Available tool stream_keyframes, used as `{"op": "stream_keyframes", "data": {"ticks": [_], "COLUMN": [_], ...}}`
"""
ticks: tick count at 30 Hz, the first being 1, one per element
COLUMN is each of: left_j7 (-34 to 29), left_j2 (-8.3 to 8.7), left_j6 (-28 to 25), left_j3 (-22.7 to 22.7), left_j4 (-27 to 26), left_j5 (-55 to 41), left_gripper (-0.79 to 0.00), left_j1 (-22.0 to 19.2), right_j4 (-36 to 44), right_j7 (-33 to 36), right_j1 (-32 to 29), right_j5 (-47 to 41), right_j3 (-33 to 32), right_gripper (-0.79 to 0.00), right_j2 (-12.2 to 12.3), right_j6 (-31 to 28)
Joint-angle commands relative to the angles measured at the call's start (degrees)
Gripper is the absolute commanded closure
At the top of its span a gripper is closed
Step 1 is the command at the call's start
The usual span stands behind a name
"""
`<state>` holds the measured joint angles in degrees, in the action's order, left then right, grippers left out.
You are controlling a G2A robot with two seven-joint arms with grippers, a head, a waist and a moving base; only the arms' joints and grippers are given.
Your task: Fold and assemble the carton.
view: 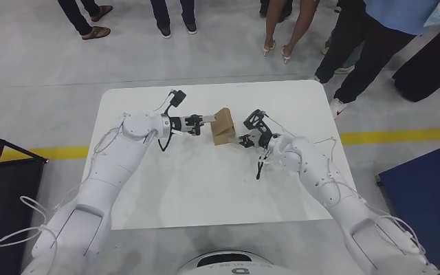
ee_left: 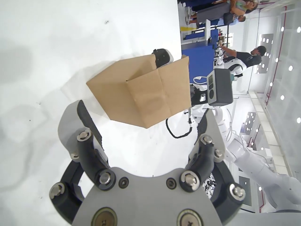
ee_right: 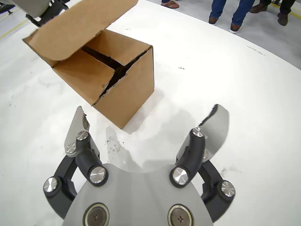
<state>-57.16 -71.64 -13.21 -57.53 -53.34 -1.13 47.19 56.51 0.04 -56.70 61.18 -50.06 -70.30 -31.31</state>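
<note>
Carton [view: 223,126] by the table's [view: 206,199] far edge, likely light, crease-prone; left gripper [ee_left: 143,111] and right gripper [ee_right: 148,110] spread, empty; raised flap [ee_right: 80,19] suits pinching

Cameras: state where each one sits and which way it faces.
Top view: above the arms, looking down at the table; both arms show.
Left wrist: on the left arm, facing the carton; open left tool shows.
Right wrist: on the right arm, facing the same carton; open right tool shows.
Shared: all three see the carton.
</note>
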Motion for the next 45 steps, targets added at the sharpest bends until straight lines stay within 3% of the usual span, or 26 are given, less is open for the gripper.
{"op": "stream_keyframes", "data": {"ticks": [1,14,21,26,29,32,34,38,45], "left_j7": [-0.09,0.19,0.38,0.75,0.35,0.28,-0.07,-0.19,-0.50], "left_j2": [0.10,0.61,0.74,0.27,-0.13,-0.61,-0.87,-1.34,-1.85], "left_j6": [0.04,2.14,1.89,2.16,2.78,2.95,3.06,2.30,0.72], "left_j3": [-0.07,-1.07,-1.19,0.49,2.21,3.18,3.76,4.46,5.10], "left_j4": [-0.26,2.06,1.31,2.15,3.25,4.82,6.06,7.80,9.92], "left_j5": [0.08,0.38,0.87,2.10,4.16,4.06,4.22,3.74,3.10], "left_gripper": [-0.785,-0.785,-0.785,-0.785,-0.754,-0.683,-0.570,-0.570,-0.570], "left_j1": [0.43,0.14,-0.45,-1.12,-2.08,-3.08,-3.73,-4.66,-5.57], "right_j4": [-0.73,-3.88,0.38,-2.65,-3.08,-1.63,-0.20,2.88,3.64], "right_j7": [-0.48,2.72,1.40,-1.81,-3.43,-5.28,-6.36,-6.88,-4.70], "right_j1": [0.51,3.84,3.61,3.66,2.72,1.25,0.23,-1.20,-0.34], "right_j5": [-0.38,-4.62,-7.98,-9.79,-9.48,-9.17,-8.35,-7.00,-6.45], "right_j3": [0.41,3.42,6.26,2.26,-0.20,-1.87,-2.63,-2.39,0.12], "right_gripper": [-0.785,-0.785,-0.785,-0.773,-0.711,-0.727,-0.727,-0.690,-0.631], "right_j2": [-0.22,-0.90,1.43,3.89,4.75,5.07,5.09,4.72,3.31], "right_j6": [-2.30,-26.69,-26.69,-26.69,-25.11,-21.10,-16.26,-10.64,-7.69]}}
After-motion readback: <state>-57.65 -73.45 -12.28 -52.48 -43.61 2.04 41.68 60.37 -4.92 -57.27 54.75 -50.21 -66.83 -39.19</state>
